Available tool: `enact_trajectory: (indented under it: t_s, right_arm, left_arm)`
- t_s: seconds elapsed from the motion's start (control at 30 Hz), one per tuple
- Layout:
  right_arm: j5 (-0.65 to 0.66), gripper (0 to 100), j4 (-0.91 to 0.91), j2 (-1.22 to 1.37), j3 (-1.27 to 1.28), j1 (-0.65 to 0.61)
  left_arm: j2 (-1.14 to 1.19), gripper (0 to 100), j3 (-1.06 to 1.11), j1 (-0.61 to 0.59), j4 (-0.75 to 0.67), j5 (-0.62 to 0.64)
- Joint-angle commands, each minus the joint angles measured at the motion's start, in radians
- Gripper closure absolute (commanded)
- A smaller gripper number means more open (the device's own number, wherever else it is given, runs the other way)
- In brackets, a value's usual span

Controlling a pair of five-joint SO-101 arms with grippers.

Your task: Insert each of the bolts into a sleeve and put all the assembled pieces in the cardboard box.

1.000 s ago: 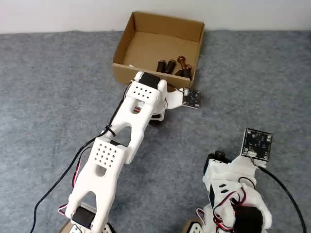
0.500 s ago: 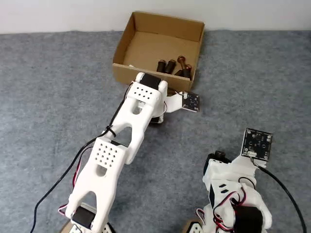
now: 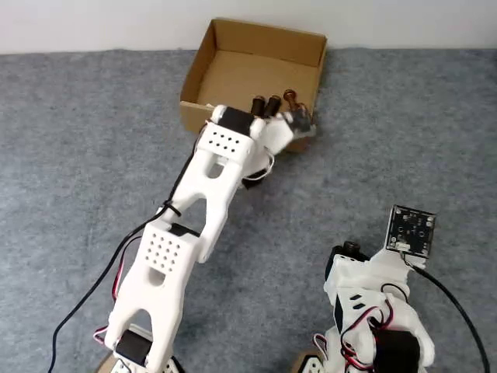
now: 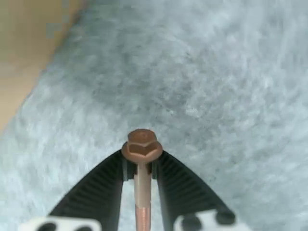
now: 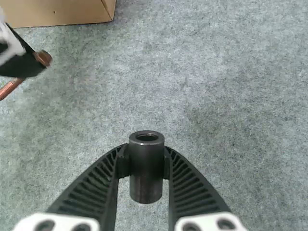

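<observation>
In the high view the left arm [image 3: 221,155] stretches from the lower left of the frame up to the cardboard box [image 3: 203,68] at top centre. Over the last second its wrist has swung upward: the camera board [image 3: 300,120], which lay out over the carpet [image 3: 78,155] below the box, now sits against the box's near right corner. The right arm [image 3: 373,303] at the lower right has not moved. Several dark assembled pieces [image 3: 272,103] lie along the box's near wall. The swing looks like a re-aiming of the wrist rather than a drop-off, since the last pair is not yet joined.

The left wrist view gives what the high view hides under the wrist: the left gripper [image 4: 142,164] pinches a copper bolt [image 4: 142,192] just under its hex head, shank running back between the fingers, over bare carpet with the box wall at the edge.

The right wrist view shows the right gripper [image 5: 146,168] clamped around an upright dark sleeve [image 5: 146,166], bore open and empty. Farther off it catches the bolt held well apart from the sleeve, near the box corner, so insertion is still to come.
</observation>
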Motion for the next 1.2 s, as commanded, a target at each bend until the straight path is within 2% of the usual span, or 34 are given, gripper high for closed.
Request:
enact_trajectory:
  t_s: [0.0,0.13,0.3,0.67,0.87,1.17]
  right_arm:
    - [-0.011,99.1,-0.013,-0.001,-0.003,0.007]
    - [-0.011,99.1,-0.013,-0.001,-0.005,0.005]
    - [-0.009,99.1,-0.013,-0.001,-0.011,0.004]
    - [-0.008,99.1,-0.015,-0.001,-0.034,-0.021]
    - [-0.011,99.1,-0.079,-0.001,-0.035,-0.154]
    - [-0.006,99.1,-0.232,0.001,-0.026,-0.285]
  left_arm:
    - [-0.169,99,0.025,-0.005,0.032,0.192]
    - [-0.330,100,0.134,0.014,0.031,0.281]
    - [-0.566,100,0.308,-0.002,0.031,0.499]
    - [-1.049,100,0.702,-0.014,0.026,0.813]
    - [-1.270,100,0.892,-0.080,-0.029,0.845]
    - [-1.643,100,1.178,-0.195,-0.224,0.847]
